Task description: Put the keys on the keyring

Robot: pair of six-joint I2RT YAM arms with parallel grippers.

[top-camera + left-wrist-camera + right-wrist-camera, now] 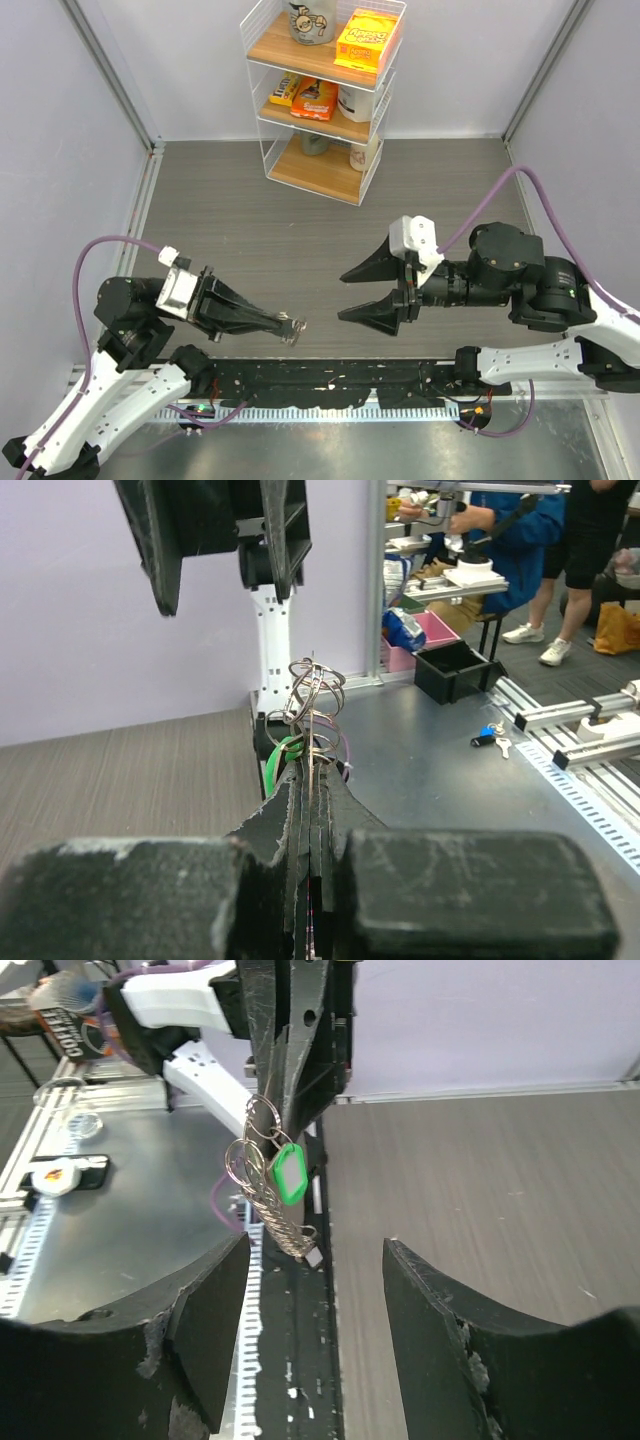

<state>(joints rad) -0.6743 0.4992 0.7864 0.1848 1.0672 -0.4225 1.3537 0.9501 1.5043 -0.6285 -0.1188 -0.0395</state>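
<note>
My left gripper is shut on the keyring, held above the table's near edge. In the left wrist view the wire rings and the green piece stick out past the closed tips. From the right wrist the keyring hangs below the left gripper, with green tag and twisted chain. My right gripper is open and empty, a short way right of the keyring, its fingers wide apart. The keys, one blue-headed, lie on the metal surface beyond the table edge.
A wire shelf with boxes and cups stands at the back of the table. A black slotted rail runs along the near edge between the arm bases. A black bin sits on the metal surface past the keys.
</note>
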